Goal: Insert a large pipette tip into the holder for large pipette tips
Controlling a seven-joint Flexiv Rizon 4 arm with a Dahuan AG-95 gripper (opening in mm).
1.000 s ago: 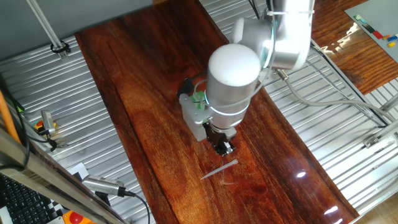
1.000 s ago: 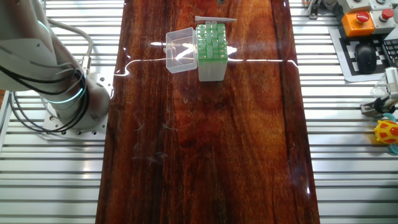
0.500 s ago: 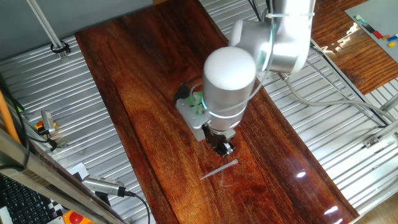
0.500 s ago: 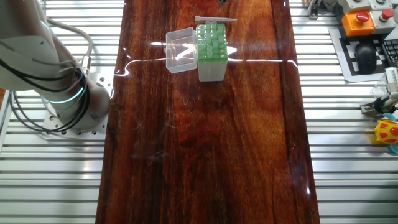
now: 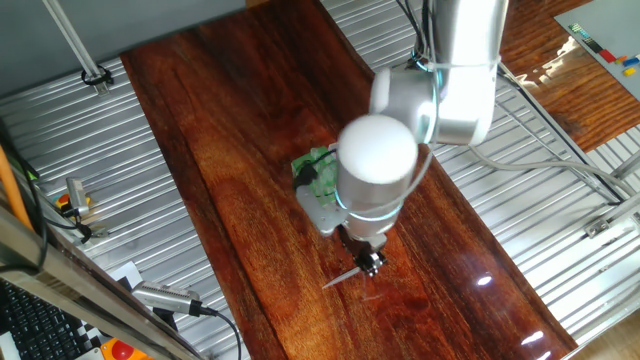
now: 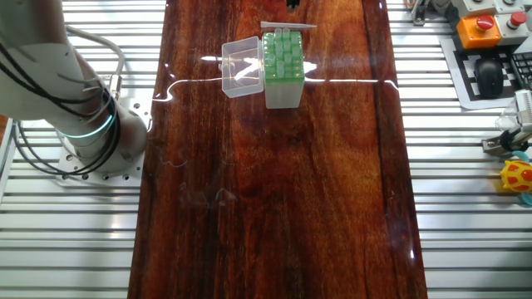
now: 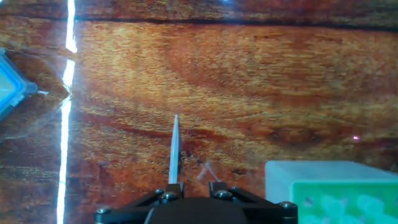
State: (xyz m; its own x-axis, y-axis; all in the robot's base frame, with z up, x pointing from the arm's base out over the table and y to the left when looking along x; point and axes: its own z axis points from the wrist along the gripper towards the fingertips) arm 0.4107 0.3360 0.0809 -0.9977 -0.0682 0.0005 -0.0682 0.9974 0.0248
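Observation:
The large pipette tip (image 7: 174, 149) lies flat on the wooden table, its point facing away from the hand camera. It also shows in one fixed view (image 5: 338, 279) and in the other (image 6: 288, 26). My gripper (image 7: 191, 185) is open just above the tip's wide end, with the tip next to the left finger (image 7: 169, 186). In one fixed view the gripper (image 5: 370, 263) is low over the table. The pale green holder (image 6: 281, 60) stands beside the tip; it is mostly hidden behind the arm in the first fixed view (image 5: 316, 168) and sits at the hand view's lower right (image 7: 329, 193).
The holder's clear lid (image 6: 241, 66) lies open beside the holder. Ribbed metal surfaces (image 6: 75, 232) flank the wooden table. The robot base (image 6: 91, 133) stands at the left.
The arm has swung forward and down. The gripper, which hung above and behind the tip, is now low over the tip's wide end. The tip and the holder have not moved.

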